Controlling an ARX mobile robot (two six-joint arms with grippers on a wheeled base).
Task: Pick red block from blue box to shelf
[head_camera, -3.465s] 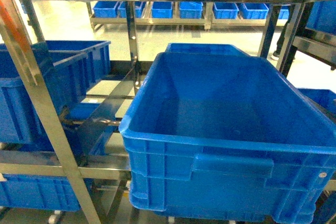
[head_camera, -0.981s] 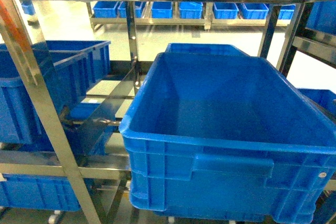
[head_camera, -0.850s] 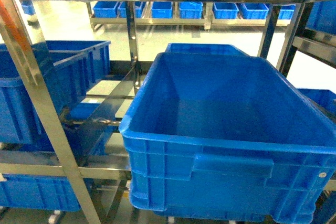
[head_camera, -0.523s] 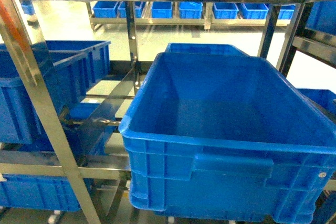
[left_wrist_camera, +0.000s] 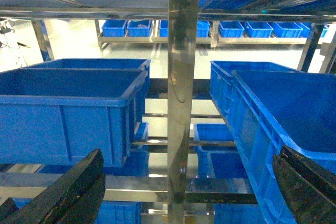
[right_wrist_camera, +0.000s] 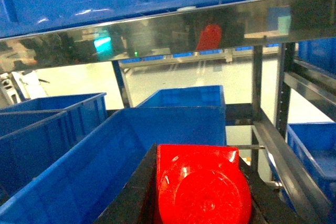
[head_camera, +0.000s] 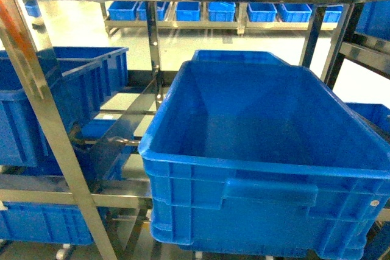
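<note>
Head view: the shelf (head_camera: 55, 144) fills the frame, its steel posts and rails framing a large dark blue crate (head_camera: 262, 168) at centre. Neither gripper appears here, and the red block cannot be seen. The crate interior shows no contents.

Left wrist view: a shelf post (left_wrist_camera: 181, 93) stands directly ahead, with dark blue crates (left_wrist_camera: 68, 114) to either side of it. The left gripper (left_wrist_camera: 184, 187) shows one dark finger (left_wrist_camera: 68, 192) low on the left of the post and the other low on the right, set wide apart with nothing between them.

Right wrist view: the red block (right_wrist_camera: 202, 184) sits between the dark fingers (right_wrist_camera: 134, 195) of the right gripper (right_wrist_camera: 202, 192), which is closed against its sides. The block is held above the near end of a blue crate (right_wrist_camera: 105, 166), below a polished shelf rail (right_wrist_camera: 173, 24) that reflects the red.

Step in hand, by judgement: carrying the block to its place on the shelf. To do this well, keep the grip firm, pass the block below the rail and clear of the uprights, and release only once it rests on a supporting surface.
</note>
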